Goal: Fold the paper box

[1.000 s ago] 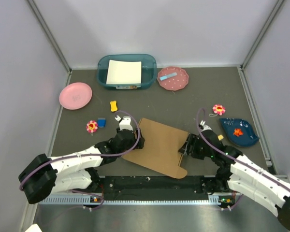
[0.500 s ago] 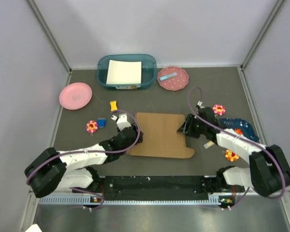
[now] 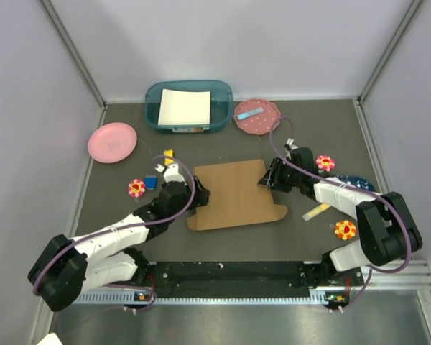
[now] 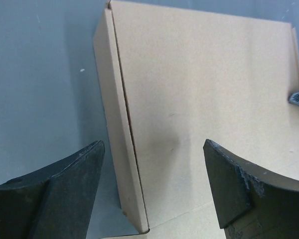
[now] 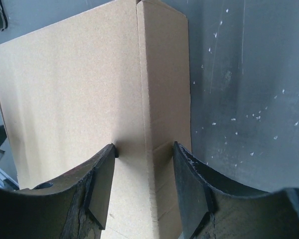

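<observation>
The paper box (image 3: pixel 233 194) lies mostly flat in the middle of the table, plain brown cardboard with narrow side flaps. My left gripper (image 3: pixel 194 192) is open at the box's left edge. In the left wrist view its jaws (image 4: pixel 153 147) stand wide apart over the left flap and main panel (image 4: pixel 204 89), gripping nothing. My right gripper (image 3: pixel 267 178) is at the box's right edge. In the right wrist view its jaws (image 5: pixel 143 147) are closed to a narrow gap on the raised right flap (image 5: pixel 164 74) at its fold line.
A teal bin (image 3: pixel 154 100) with a white sheet stands at the back, a dotted pink plate (image 3: pixel 257 116) to its right, a pink plate (image 3: pixel 112 141) at the left. Flower toys (image 3: pixel 136 187) (image 3: pixel 325 162) (image 3: pixel 345 229), a blue block (image 3: pixel 151 182), a yellow stick (image 3: pixel 316 212) and a blue dish (image 3: pixel 359 183) flank the box.
The box has moved away from the table's near edge and turned square to it. Both grippers travelled with it, the right one reaching further toward the back.
</observation>
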Robot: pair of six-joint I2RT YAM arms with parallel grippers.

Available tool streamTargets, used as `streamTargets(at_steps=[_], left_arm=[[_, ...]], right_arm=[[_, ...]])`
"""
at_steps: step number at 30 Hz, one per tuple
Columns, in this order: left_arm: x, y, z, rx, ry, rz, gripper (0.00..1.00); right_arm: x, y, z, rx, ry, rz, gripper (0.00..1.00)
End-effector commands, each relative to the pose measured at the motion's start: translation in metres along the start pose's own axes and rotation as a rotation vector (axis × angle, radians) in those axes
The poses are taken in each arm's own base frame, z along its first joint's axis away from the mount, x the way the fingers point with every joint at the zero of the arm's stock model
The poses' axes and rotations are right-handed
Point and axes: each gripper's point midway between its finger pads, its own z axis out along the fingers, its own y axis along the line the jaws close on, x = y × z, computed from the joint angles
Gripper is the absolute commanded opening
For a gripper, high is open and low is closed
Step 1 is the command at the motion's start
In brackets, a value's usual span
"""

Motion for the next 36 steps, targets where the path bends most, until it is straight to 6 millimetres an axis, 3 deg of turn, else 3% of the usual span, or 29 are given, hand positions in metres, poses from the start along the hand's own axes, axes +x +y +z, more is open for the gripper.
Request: streamTargets(at_steps=[1,8,11,19,26,32,36], left_arm=[[-0.001,-0.012,-0.006,0.103,0.033,0.039,0.83],[0.038,-0.002,0.010,0.105,0.164,0.082,0.70],[0.045,0.001,0.021,0.080,0.199,0.102,0.66],[0.032,-0.001,0.027,0.051,0.166,0.097,0.68],[-0.009,-0.006,0.012,0.033,0.051,0.105,0.82],[0.001,-0.007,0.011,0.060,0.090,0.115,0.76],[0.029,0.007,0.011,0.060,0.149,0.104,0.69]], right_arm=[[0.009,-0.005,-0.002,-0.008,0.002,0.009,0.49],[0.039,-0.014,-0.013,-0.031,0.009,0.069,0.48],[0.048,-0.014,-0.018,-0.052,0.005,0.093,0.47],[0.050,-0.019,-0.026,-0.020,-0.009,0.069,0.48],[0.017,-0.009,-0.049,0.019,-0.109,0.017,0.58],[0.032,-0.015,-0.042,0.018,-0.057,0.018,0.55],[0.043,-0.025,-0.037,0.030,-0.039,0.023,0.50]])
